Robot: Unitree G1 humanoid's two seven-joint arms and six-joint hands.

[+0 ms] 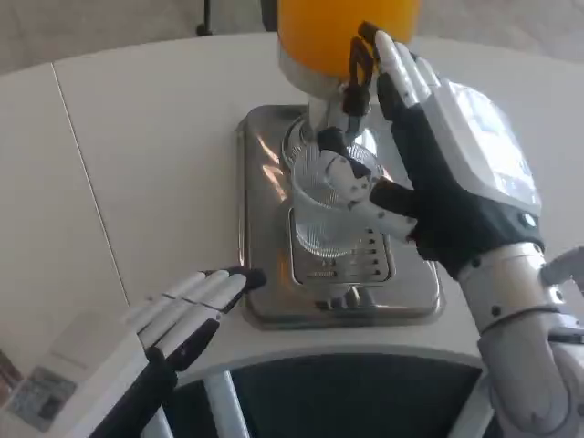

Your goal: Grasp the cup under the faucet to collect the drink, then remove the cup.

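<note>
Nearest the camera, the robot's left hand (187,310) hovers above the front of the white desk (137,155), fingers straight, close together and holding nothing, their black tips pointing toward the front left corner of a steel drip tray (265,292). On the right, the silver right forearm (525,338) rises to the right hand (438,173), held upright with its white back toward the right. Its thumb reaches left against the side of a clear ribbed plastic cup (328,205), while the other fingers stretch up behind the cup beside the black faucet lever (358,78); the hand is open and the cup is not gripped. Standing upright on the slotted grate of the tray, the cup sits directly under the faucet and just left of the right palm. Whether there is liquid in it cannot be told. Farther back, the dispenser's orange tank (342,32) rises above the cup.
</note>
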